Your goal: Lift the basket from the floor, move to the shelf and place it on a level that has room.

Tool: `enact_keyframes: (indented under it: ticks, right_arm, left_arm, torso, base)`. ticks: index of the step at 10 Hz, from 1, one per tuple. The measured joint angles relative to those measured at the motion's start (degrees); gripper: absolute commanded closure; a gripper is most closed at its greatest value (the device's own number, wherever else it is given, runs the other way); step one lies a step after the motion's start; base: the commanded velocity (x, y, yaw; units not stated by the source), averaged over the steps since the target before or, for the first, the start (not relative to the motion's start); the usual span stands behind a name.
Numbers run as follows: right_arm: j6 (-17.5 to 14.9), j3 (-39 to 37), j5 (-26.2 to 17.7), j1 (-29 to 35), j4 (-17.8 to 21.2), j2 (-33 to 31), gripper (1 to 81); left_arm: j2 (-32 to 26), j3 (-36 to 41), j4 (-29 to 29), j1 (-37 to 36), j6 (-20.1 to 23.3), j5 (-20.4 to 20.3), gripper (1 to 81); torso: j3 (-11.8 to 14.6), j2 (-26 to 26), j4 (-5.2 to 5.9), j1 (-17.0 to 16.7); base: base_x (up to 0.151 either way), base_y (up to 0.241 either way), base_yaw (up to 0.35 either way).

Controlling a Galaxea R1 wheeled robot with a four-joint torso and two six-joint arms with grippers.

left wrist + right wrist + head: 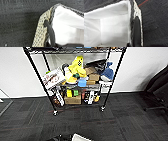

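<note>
Dark charcoal carpet floor (120, 119) lies before the black wire shelf (75, 79). At the left gripper (50, 33), a finger is seen over the woven, white-lined basket (41, 35) wall; at the right gripper (136, 32) likewise; neither grip can be judged.

Logged from my left wrist: woven basket (41, 32), cream-and-dark checkered wall, braided dark rim, white fabric lining (66, 27); my dark finger (50, 33) lay over its rim; charcoal carpet (17, 22) beyond.
</note>
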Motion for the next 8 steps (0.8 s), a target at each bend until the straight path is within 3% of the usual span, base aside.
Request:
enact_keyframes:
  ticks: [4,7,8]
  right_arm:
    - [0.0,9.3,1.3,0.0,4.2,-6.7,81.1]
    - [-0.3,15.3,3.0,0.0,7.8,-10.5,81.1]
    - [-0.4,16.7,3.3,0.0,8.7,-11.5,81.1]
  left_arm:
    - [-6.0,12.1,-2.0,0.0,-0.2,0.7,81.1]
    - [-12.0,20.2,-4.5,0.2,-0.4,-0.6,81.1]
    - [-13.5,22.0,-5.7,0.4,-0.4,-1.5,81.1]
  torso:
    - [0.0,1.2,0.0,-0.7]
    - [0.0,7.6,0.19,-4.7]
    - [0.0,9.5,0.96,-5.8]
  base:
    - [0.0,0.0,0.0]
    - [0.0,0.0,0.0]
    - [0.0,0.0,0.0]
